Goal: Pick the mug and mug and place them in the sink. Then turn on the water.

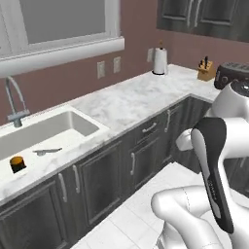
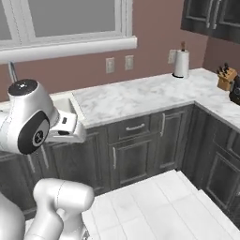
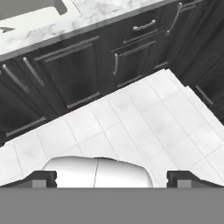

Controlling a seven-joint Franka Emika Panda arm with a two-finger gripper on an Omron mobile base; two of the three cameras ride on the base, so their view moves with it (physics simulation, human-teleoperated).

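The black mug (image 1: 18, 164) with an orange inside stands in the sink (image 1: 73, 124) basin, near its left end. The teal mug is out of view. The grey gooseneck faucet (image 1: 14, 104) rises behind the basin, and no water runs from it. My gripper (image 3: 112, 179) is open with nothing between its fingertips (image 3: 43, 178). It hangs over the white tiled floor in front of the dark cabinets, well right of the mug and below counter height. A corner of the sink (image 3: 30, 6) shows at the hand view's top left.
A small grey utensil (image 1: 47, 151) lies in the sink basin right of the mug. A paper towel roll (image 1: 160, 61), a knife block (image 1: 206, 70) and a toaster (image 1: 231, 73) stand at the far right of the counter (image 1: 131, 99). Dark cabinets (image 3: 78, 70) line the floor.
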